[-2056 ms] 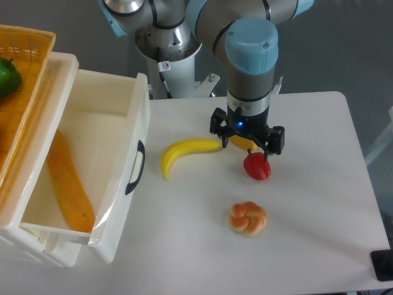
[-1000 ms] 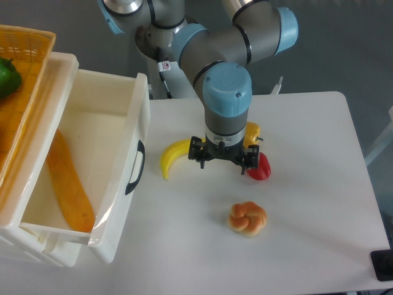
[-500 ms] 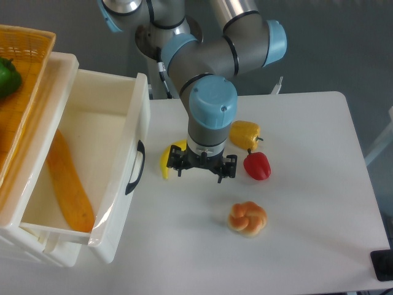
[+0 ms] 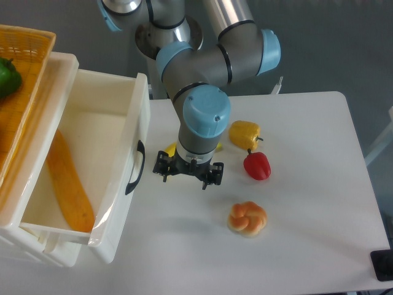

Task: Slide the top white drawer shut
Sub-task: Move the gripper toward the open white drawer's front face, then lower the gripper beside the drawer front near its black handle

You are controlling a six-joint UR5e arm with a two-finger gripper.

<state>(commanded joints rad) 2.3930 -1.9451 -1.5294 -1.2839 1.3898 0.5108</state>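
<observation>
The top white drawer [image 4: 92, 123] stands pulled far out of the cabinet at the left. Its black curved handle [image 4: 136, 167] faces the table. A long orange piece [image 4: 70, 184] lies inside it. My gripper [image 4: 184, 180] points down over the table just right of the drawer front, a short gap from the handle. Its fingers [image 4: 163, 176] are spread open with nothing between them.
An orange wicker basket [image 4: 27, 55] with a green pepper [image 4: 7, 77] sits on top of the cabinet. A yellow pepper [image 4: 244, 133], a red pepper [image 4: 257, 165] and a bun [image 4: 247, 217] lie right of the gripper. A banana [image 4: 170, 149] shows in parts on both sides of the wrist.
The arm has swung left and toward the front, from above the peppers to beside the drawer front. It now covers most of the banana. The drawer has not moved.
</observation>
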